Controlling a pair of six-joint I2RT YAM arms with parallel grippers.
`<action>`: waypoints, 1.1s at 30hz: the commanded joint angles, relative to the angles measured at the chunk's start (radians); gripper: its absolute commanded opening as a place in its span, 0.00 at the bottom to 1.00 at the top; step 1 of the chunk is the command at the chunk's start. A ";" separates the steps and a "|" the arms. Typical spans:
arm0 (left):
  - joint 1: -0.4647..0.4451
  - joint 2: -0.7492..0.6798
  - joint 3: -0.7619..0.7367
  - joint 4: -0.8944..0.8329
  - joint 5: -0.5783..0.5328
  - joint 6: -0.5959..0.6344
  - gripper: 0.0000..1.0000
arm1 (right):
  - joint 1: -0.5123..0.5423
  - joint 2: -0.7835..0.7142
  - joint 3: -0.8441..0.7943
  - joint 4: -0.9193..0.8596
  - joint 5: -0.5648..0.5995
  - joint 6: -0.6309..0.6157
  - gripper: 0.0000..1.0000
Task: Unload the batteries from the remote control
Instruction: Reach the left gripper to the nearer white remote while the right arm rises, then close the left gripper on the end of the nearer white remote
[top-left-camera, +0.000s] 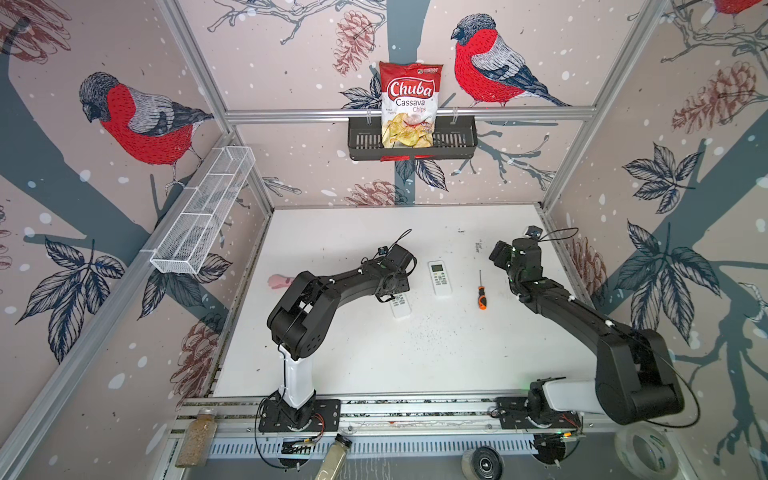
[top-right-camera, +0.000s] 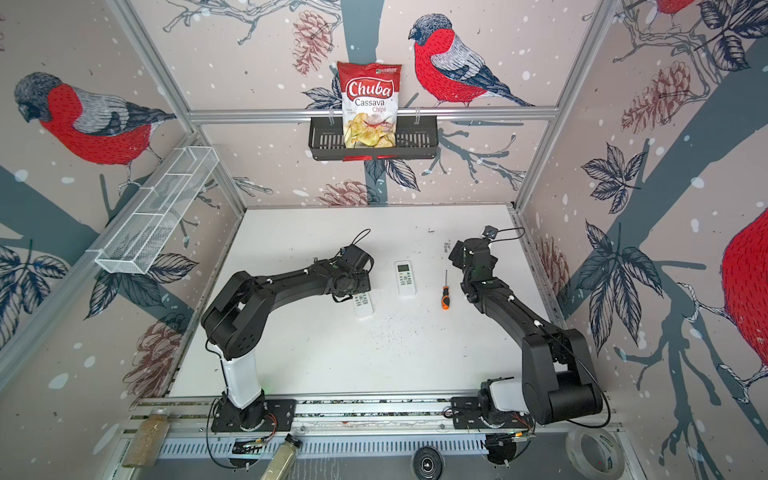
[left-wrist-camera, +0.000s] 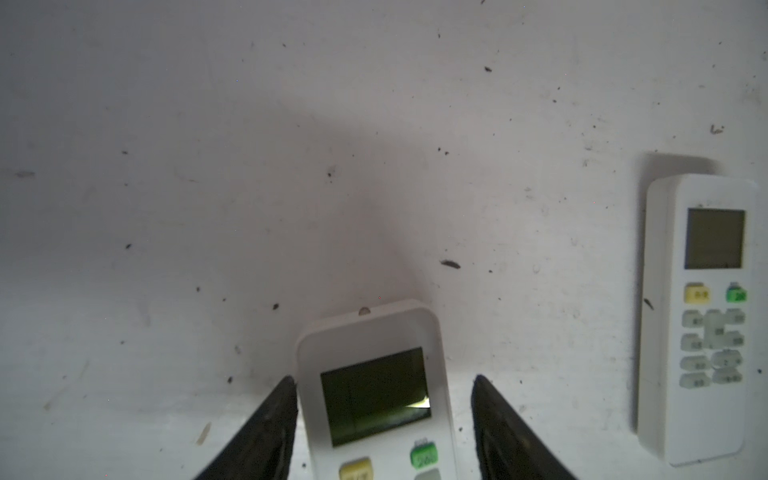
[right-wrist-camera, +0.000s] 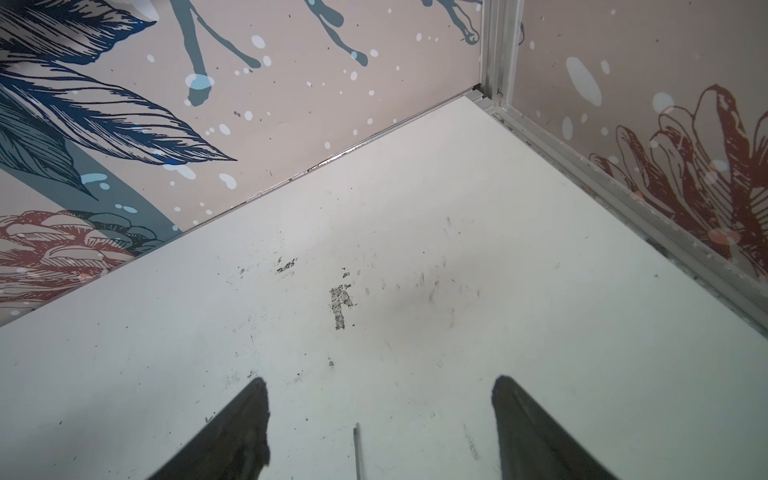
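Two white remote controls lie face up on the white table. One remote (top-left-camera: 401, 306) (left-wrist-camera: 374, 399) sits between the fingers of my left gripper (left-wrist-camera: 382, 378), which is open around its screen end; one finger (left-wrist-camera: 274, 419) is against its side and the other stands off with a gap. The second remote (top-left-camera: 439, 277) (top-right-camera: 405, 277) (left-wrist-camera: 706, 316) lies free nearby. My right gripper (right-wrist-camera: 380, 380) is open over bare table at the back right, with only the thin tip of the screwdriver (right-wrist-camera: 357, 451) between its fingers. No batteries are in view.
An orange-and-black-handled screwdriver (top-left-camera: 481, 293) lies between the second remote and the right arm. A chips bag (top-left-camera: 409, 104) stands in a black wall basket (top-left-camera: 455, 139). A white mesh shelf (top-left-camera: 203, 212) hangs on the left wall. A pink object lies at the table's left, partly hidden by the left arm.
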 joint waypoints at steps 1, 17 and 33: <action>-0.002 0.022 0.021 0.008 0.012 -0.016 0.66 | 0.003 -0.009 -0.004 -0.002 0.017 0.013 0.86; -0.002 0.110 0.106 -0.075 -0.029 0.019 0.57 | 0.004 -0.025 -0.007 0.004 0.012 0.014 0.87; -0.026 0.163 0.215 -0.209 -0.097 0.071 0.60 | 0.011 -0.020 -0.005 0.014 0.011 0.019 0.88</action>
